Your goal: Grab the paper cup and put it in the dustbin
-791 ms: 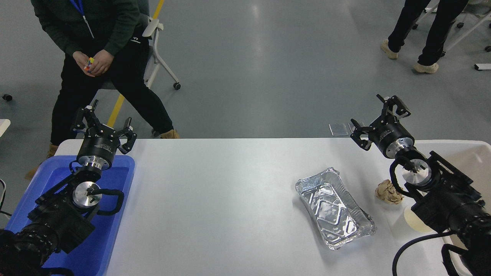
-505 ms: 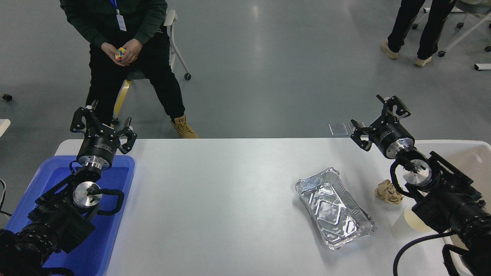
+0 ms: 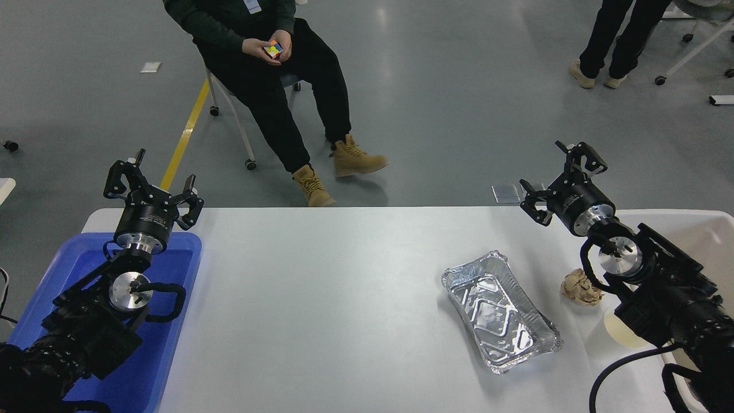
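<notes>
Closest to me, at the right edge of the white surface [image 3: 344,298], the paper cup [image 3: 615,335] stands upright with its cream inside showing, half tucked behind the black right arm that crosses in front of it. Just left of the cup lies a silver foil tray [image 3: 500,312], set at a slant, and just beyond the cup sits a crumpled tan paper ball [image 3: 581,287], apart from both. The dustbin [image 3: 711,235] fills the far right corner, mostly covered by the arm, only its pale rim and a bit of wall showing. Over on the left a blue tray [image 3: 172,310] sits under the parked left arm. Farther out, the right gripper [image 3: 559,175] hangs past the surface's far edge, its jaws spread apart and holding nothing, well clear of the cup. The left gripper [image 3: 152,186] does likewise on its side, jaws apart and empty. Beyond the surface a seated person turns a coloured cube [image 3: 274,50] in both hands.
</notes>
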